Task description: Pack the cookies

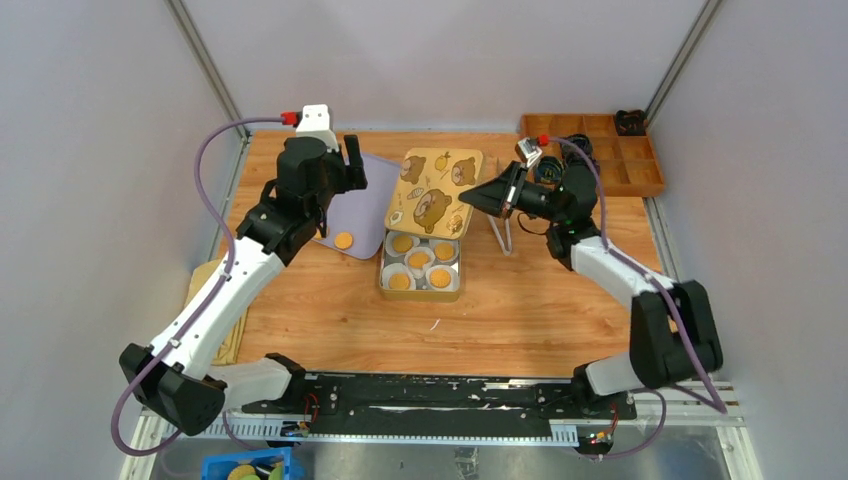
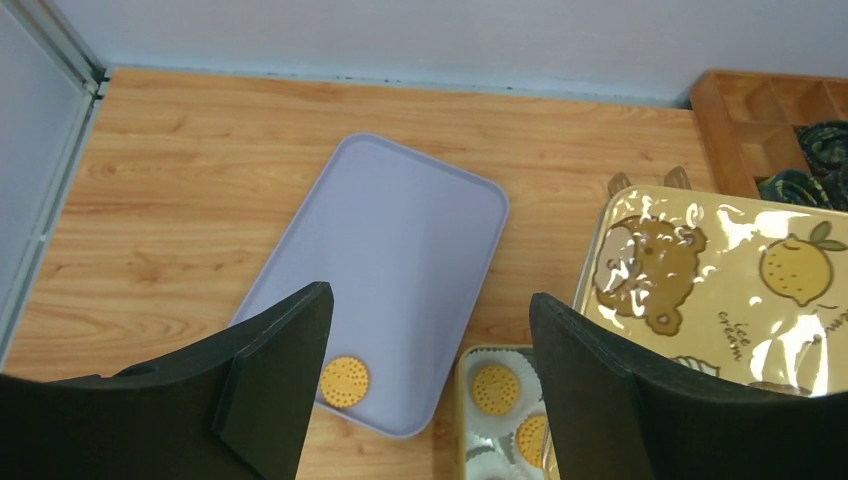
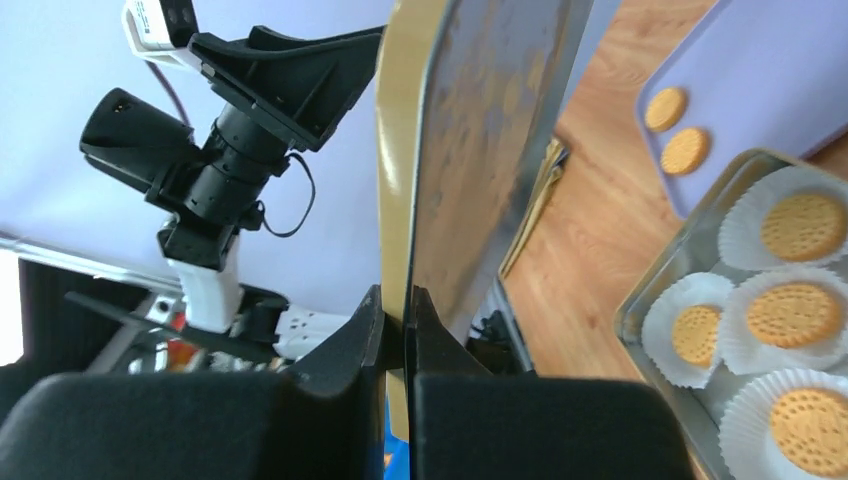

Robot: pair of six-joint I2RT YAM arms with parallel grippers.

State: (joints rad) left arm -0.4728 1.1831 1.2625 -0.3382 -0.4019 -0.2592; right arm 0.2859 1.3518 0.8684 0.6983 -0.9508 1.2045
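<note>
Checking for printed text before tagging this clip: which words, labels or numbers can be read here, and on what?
"ice cream": small script on the yellow lid, beside the bear drawing.
More script at the lid's right edge: cut off by the frame, unreadable.
Lid print in the top view: too small to read.
No readable text on the cookies, tray or tin.

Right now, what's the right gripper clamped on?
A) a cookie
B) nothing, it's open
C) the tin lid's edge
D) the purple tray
C: in the right wrist view the right gripper is shut on the edge of the tin lid, with the rim pinched between its fingers.
</note>
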